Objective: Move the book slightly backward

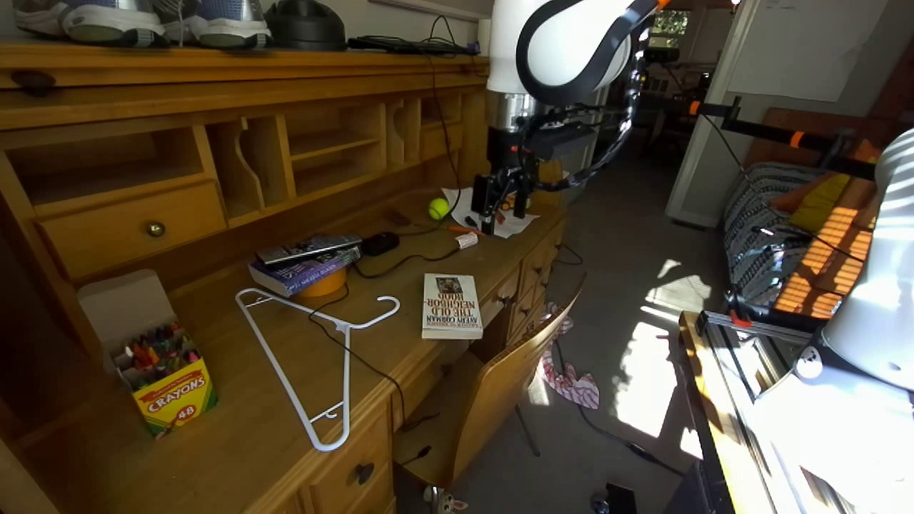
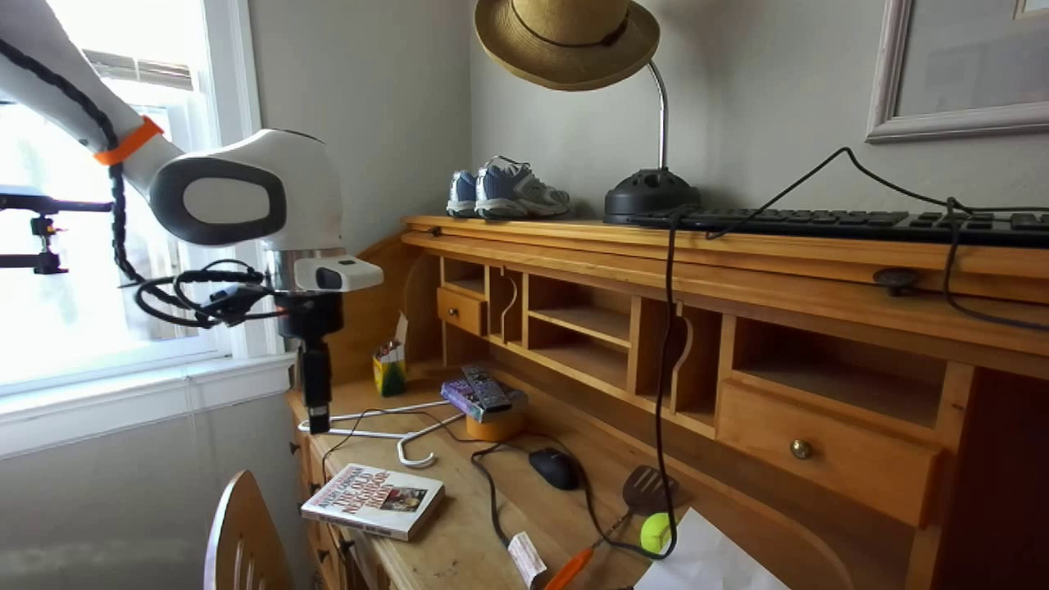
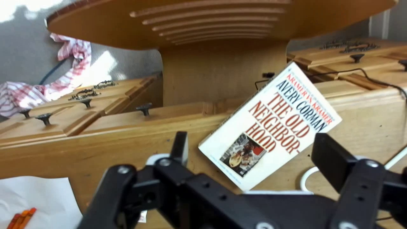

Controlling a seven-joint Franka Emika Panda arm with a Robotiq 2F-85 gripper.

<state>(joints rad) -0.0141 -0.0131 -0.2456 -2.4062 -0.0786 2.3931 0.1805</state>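
The book, a white paperback with red and black lettering and a small picture, lies flat near the desk's front edge in both exterior views (image 1: pixel 451 307) (image 2: pixel 375 500). It also shows whole in the wrist view (image 3: pixel 270 127), set at a slant, beyond and between the fingers. My gripper (image 3: pixel 251 140) is open with nothing between its fingers. It points down and hangs above the desk, apart from the book, in both exterior views (image 1: pixel 504 218) (image 2: pixel 318 422). The desk (image 1: pixel 271 400) is light wood.
A white hanger (image 1: pixel 346 385) and a black cable lie beside the book. A purple book (image 1: pixel 307 273) with a remote rests on an orange object. A crayon box (image 1: pixel 175 392), mouse (image 2: pixel 555 469), tennis ball (image 2: pixel 656 533) and spatula (image 2: pixel 647 492) are around. A chair (image 1: pixel 500 378) stands at the front edge.
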